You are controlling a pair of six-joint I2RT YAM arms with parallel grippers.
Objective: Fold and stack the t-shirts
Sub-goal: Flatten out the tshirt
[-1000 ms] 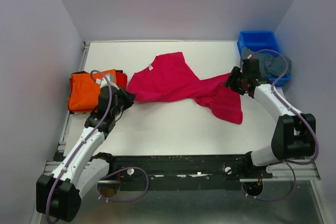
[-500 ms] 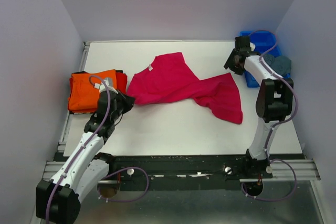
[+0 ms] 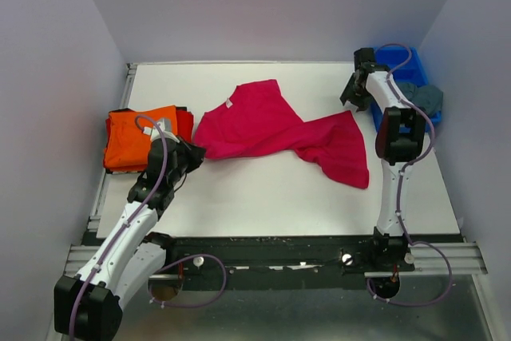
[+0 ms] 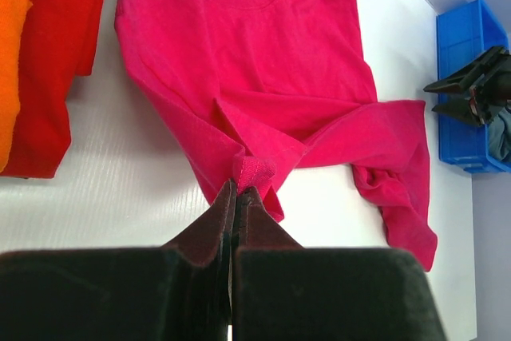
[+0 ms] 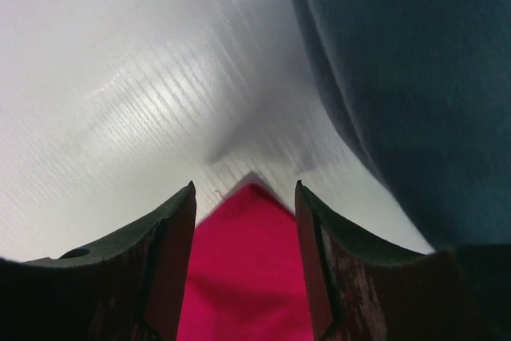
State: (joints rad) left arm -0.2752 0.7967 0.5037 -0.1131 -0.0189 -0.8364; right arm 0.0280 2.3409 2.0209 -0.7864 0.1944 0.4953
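The crimson-pink t-shirt [image 3: 271, 129] lies spread and rumpled in the middle of the table. My left gripper [image 3: 194, 152] is shut on a fold at its near left edge, seen in the left wrist view [image 4: 238, 189] with the cloth [image 4: 263, 77] stretching away. My right gripper [image 3: 352, 98] is open just beyond the shirt's far right corner, beside the bin. In the right wrist view [image 5: 244, 188] that corner [image 5: 243, 285] lies between the open jaws, not gripped. The orange t-shirt [image 3: 132, 140] lies folded on the red one [image 3: 186, 121] at the left. The grey-teal t-shirt [image 3: 423, 100] lies in the bin.
The blue plastic bin [image 3: 397, 60] stands at the far right, close to my right gripper; it also shows in the left wrist view [image 4: 465, 53]. A blurred dark teal surface [image 5: 415, 77] fills the right of the right wrist view. Walls enclose the table [image 3: 263, 197].
My right gripper has come down, open, beside the crimson-pink shirt's right corner, next to the bin. The corner still lies flat. The left gripper has hardly moved.
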